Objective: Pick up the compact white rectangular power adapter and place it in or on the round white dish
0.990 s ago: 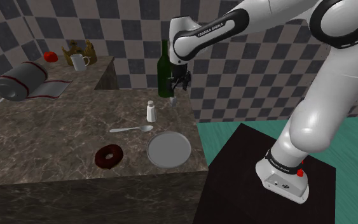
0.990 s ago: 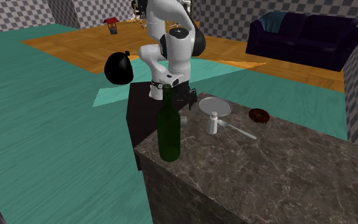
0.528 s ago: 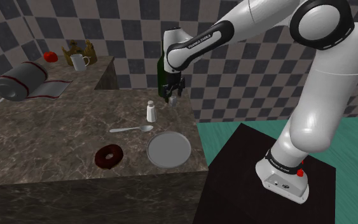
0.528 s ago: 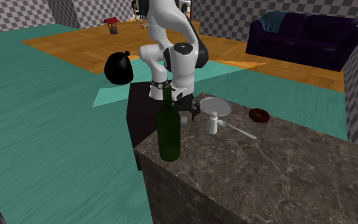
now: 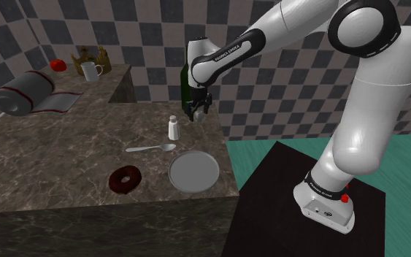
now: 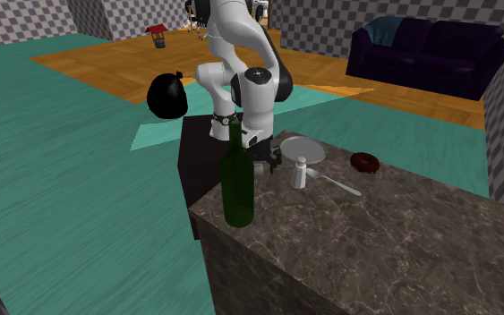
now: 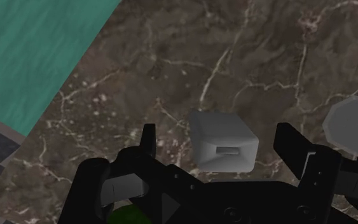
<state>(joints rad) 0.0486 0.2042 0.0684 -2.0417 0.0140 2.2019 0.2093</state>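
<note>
The power adapter (image 7: 224,141) is a small pale grey-white block with a slot in its near face, lying on the dark marble counter (image 7: 247,57). My gripper (image 7: 216,133) is open, one finger on each side of the adapter and neither touching it. In the shoulder view the gripper (image 5: 198,112) hangs low over the counter's far right corner, in front of a green bottle (image 5: 186,82). The round white dish (image 5: 194,171) lies flat near the counter's front right edge, well nearer the camera than the gripper. The second exterior view shows the dish (image 6: 303,148) just behind the gripper (image 6: 270,159).
A white shaker (image 5: 173,128) stands close to the gripper, with a spoon (image 5: 151,148) and a chocolate donut (image 5: 125,179) nearer the dish. The bottle (image 6: 238,179) stands at the counter's corner. A mug (image 5: 91,70) and a rolled cloth (image 5: 22,93) lie far left. The counter edge drops to teal floor (image 7: 37,51).
The gripper has moved toward the shoulder view's left and come down in front of the bottle, ending low over the adapter. The objects on the counter have not moved.
</note>
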